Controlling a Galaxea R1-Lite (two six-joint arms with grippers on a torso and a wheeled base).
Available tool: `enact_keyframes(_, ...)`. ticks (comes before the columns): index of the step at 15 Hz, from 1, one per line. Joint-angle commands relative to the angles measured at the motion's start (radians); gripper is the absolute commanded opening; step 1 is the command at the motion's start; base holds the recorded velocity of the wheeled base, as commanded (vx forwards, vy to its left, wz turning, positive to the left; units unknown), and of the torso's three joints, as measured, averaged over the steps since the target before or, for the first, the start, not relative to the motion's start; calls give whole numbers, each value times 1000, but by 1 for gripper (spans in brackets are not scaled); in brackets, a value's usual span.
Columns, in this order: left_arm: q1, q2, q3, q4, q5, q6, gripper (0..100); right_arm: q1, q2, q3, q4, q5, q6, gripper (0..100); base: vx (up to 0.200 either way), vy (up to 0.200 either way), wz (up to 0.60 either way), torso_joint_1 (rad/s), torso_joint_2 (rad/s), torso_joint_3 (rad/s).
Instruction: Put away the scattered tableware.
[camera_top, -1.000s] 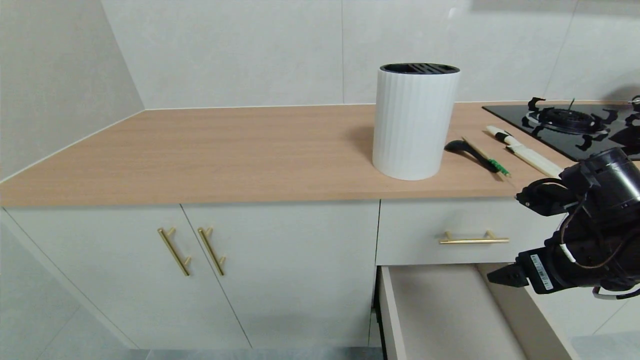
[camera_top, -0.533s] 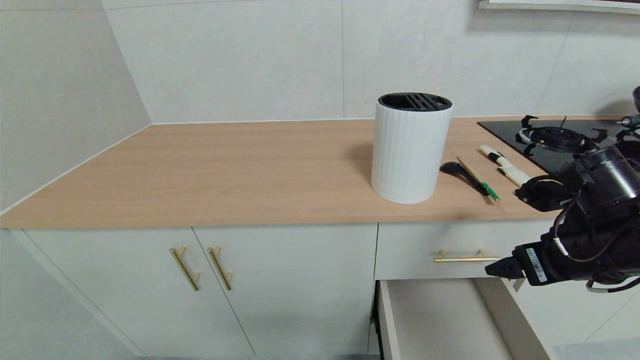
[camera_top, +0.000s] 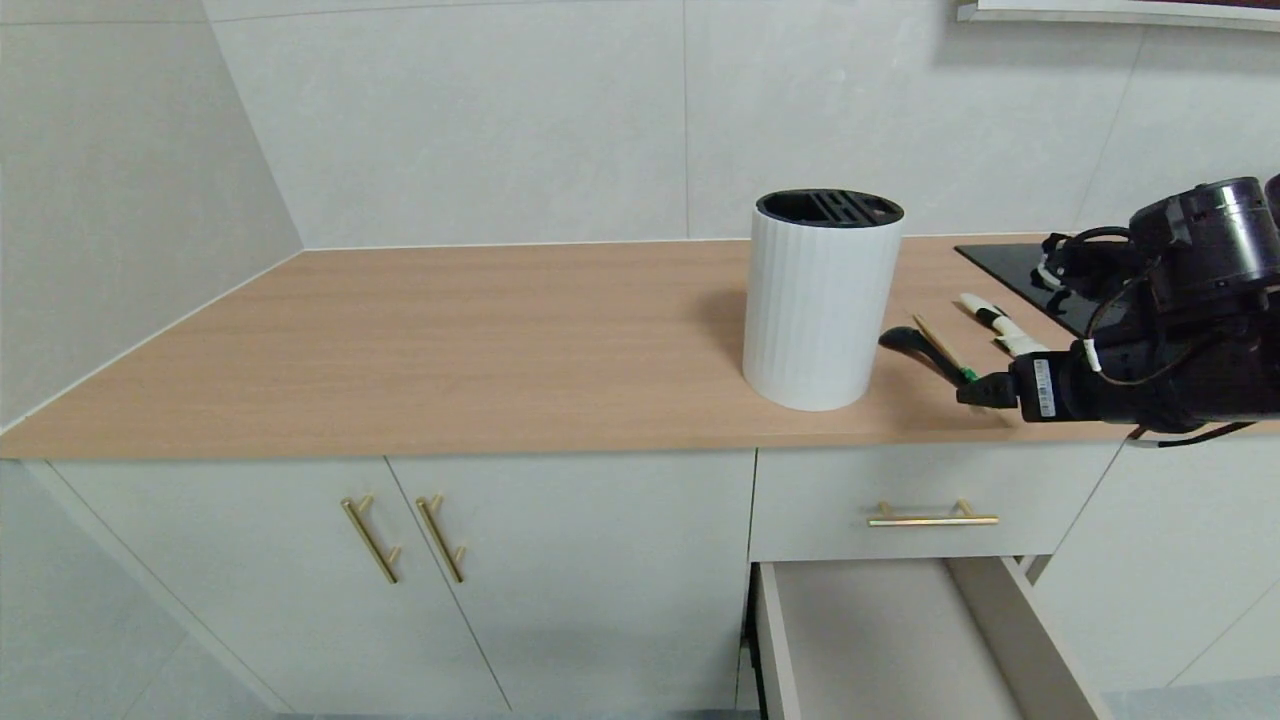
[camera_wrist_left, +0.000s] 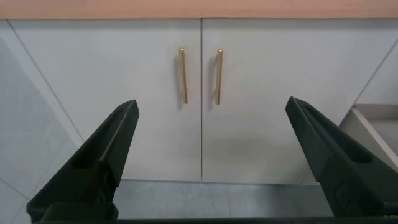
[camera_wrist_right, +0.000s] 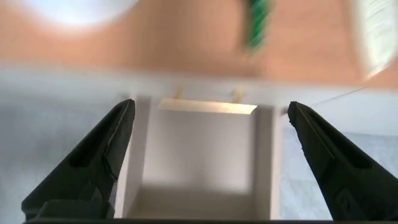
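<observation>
On the wooden counter (camera_top: 500, 340) stands a white ribbed utensil holder (camera_top: 818, 310) with a black slotted top. Just right of it lie a black spoon (camera_top: 903, 339), a thin wooden stick with a green end (camera_top: 945, 352) and a white knife with a black band (camera_top: 1003, 327). My right gripper (camera_top: 975, 392) hovers at the counter's front edge, at the near ends of the spoon and stick, fingers open with nothing between them. In the right wrist view the gripper (camera_wrist_right: 209, 106) looks down on the green end (camera_wrist_right: 255, 25) and the open drawer (camera_wrist_right: 205, 155). My left gripper (camera_wrist_left: 211, 102) is open, low before the cupboard doors.
An open, empty drawer (camera_top: 880, 640) juts out below the closed drawer with a gold handle (camera_top: 932, 518). A black gas hob (camera_top: 1010, 272) lies at the counter's right end. Two cupboard doors with gold handles (camera_top: 405, 535) sit on the left. The counter's left half is bare wood.
The camera tilted up in the first half second. My right arm has risen from beside the open drawer to counter height, its gripper now at the near ends of the utensils.
</observation>
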Motion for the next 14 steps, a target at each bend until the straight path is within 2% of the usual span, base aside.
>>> enact_keyframes(1, 0, 0, 0, 0, 0, 0, 100, -43, 98, -44, -13, -6, 2, 100, 0, 0, 0, 0, 0, 0)
enact_keyframes(5, 0, 0, 0, 0, 0, 0, 100, -69, 170, -39, -114, -4, 1, 100, 0, 0, 0, 0, 0, 0)
enact_keyframes(14, 0, 0, 0, 0, 0, 0, 100, -71, 245, -42, -187, -7, 2, 100, 0, 0, 0, 0, 0, 0)
